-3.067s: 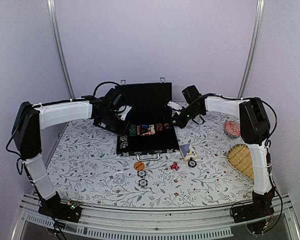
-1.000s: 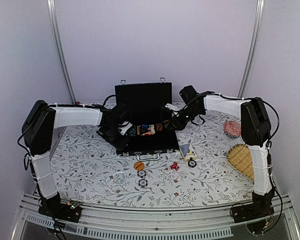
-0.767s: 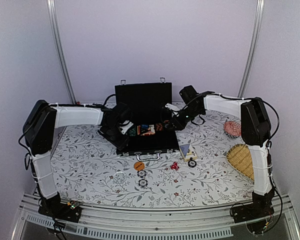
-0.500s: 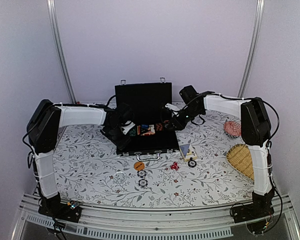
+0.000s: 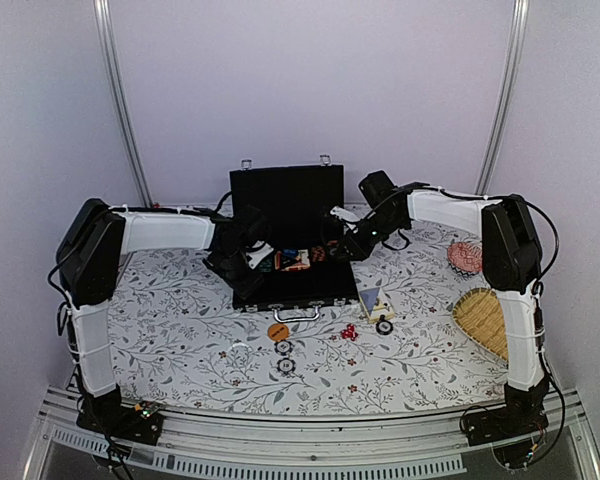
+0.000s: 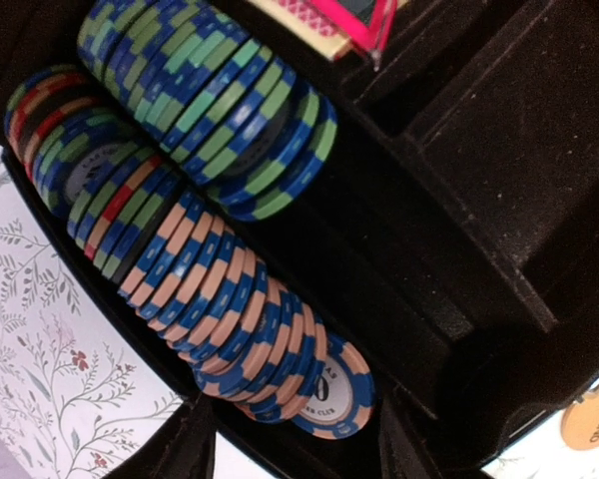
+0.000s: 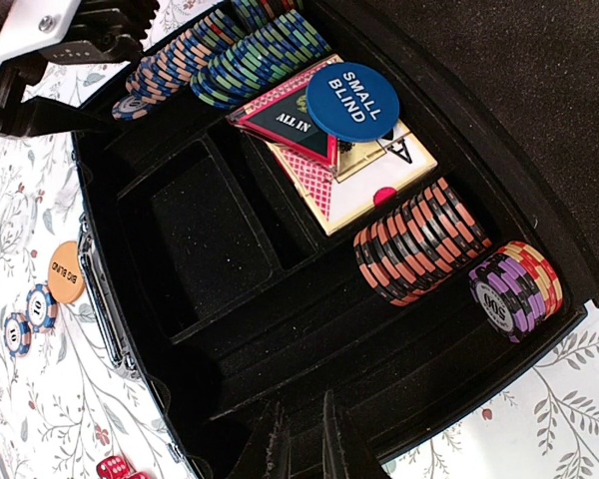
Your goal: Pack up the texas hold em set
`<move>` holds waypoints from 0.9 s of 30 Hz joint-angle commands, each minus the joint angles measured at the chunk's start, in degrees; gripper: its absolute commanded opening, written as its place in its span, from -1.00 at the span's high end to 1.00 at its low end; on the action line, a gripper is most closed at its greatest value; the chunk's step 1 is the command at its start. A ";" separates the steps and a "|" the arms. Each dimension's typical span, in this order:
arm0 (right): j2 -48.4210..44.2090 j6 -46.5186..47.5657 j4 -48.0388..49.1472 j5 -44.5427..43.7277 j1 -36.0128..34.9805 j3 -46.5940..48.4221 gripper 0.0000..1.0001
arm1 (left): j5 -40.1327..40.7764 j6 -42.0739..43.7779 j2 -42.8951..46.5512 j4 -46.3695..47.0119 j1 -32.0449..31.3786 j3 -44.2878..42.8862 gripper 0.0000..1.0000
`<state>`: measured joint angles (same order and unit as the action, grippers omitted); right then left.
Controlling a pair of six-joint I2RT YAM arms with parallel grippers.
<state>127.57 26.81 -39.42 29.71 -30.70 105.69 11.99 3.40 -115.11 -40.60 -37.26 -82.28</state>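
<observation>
The black case point(image 5: 298, 287) lies open at the table's middle, lid up. My left gripper point(image 5: 250, 256) hovers over its left end, open; its fingers point(image 6: 194, 451) flank the near end of a blue-and-peach chip row point(image 6: 220, 299) without holding it. A blue-green row point(image 6: 230, 110) lies beside that. My right gripper point(image 7: 301, 444) hangs over the case's right front trays, jaws nearly together with nothing between them. In the case lie cards point(image 7: 364, 185), a blue disc point(image 7: 352, 101), orange-black chips point(image 7: 419, 239) and purple chips point(image 7: 514, 284).
On the cloth before the case lie an orange disc point(image 5: 277, 331), two loose chips point(image 5: 283, 348), red dice point(image 5: 348, 331), and a card with a chip point(image 5: 383, 326). A woven basket point(image 5: 483, 318) and a red dish point(image 5: 464, 257) stand at the right.
My left gripper has moved lower over the case's left chip rows, with its arm swinging in. The right arm has shifted slightly.
</observation>
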 commanded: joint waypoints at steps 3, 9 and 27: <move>-1.14 0.09 0.31 1.10 -0.33 -0.31 0.69 | -4.25 2.95 1.86 0.70 -0.60 2.57 -0.15; -1.10 0.00 0.13 1.37 -0.33 -0.22 0.68 | 3.44 2.86 0.45 0.70 -0.89 3.80 -0.15; -1.55 -0.02 0.13 1.12 -0.33 -0.75 0.68 | 10.25 2.92 -1.12 2.18 2.08 -2.65 -0.11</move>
<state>127.57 26.81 -39.44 29.76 -30.72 105.67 22.74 5.98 -115.42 -39.11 -36.49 -83.05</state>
